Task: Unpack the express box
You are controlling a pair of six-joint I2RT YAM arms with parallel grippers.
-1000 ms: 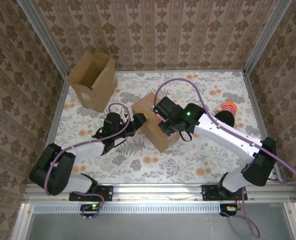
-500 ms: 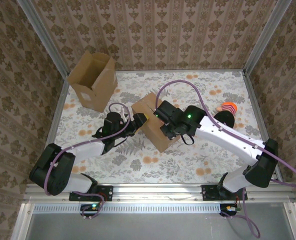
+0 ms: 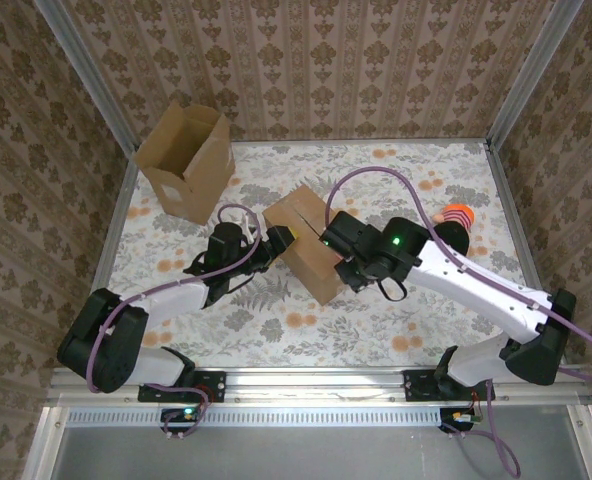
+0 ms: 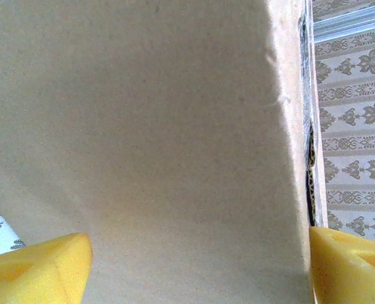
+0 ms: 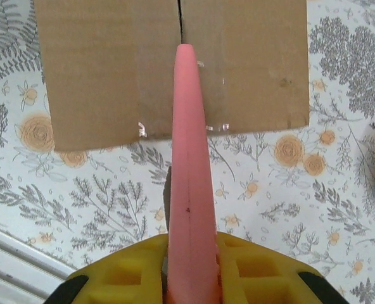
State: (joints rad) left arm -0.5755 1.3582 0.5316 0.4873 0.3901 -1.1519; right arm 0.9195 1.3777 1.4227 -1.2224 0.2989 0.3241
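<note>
Express box [image 3: 311,252] sits closed mid-desk [image 3: 426,320]; left gripper [image 3: 282,240], fingers spread wide, clamps its left end; right gripper [image 5: 190,244], fingers narrow, pinches a pink tool [image 5: 189,158], tip over the flap seam

Closed rectangular cardboard box [image 3: 306,240]: plain brown
Open cardboard box [image 3: 186,160]: brown
Long tapered tool [image 5: 189,158]: pink
Tablecloth [image 3: 396,320]: white, grey ferns, orange flowers
Wallpaper [image 3: 326,60]: tan, brown damask stripes
Foam finger pads [image 4: 35,269]: yellow

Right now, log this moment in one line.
left gripper: gripping closed box | right gripper: shut on pink tool | tip: at flap seam
</note>
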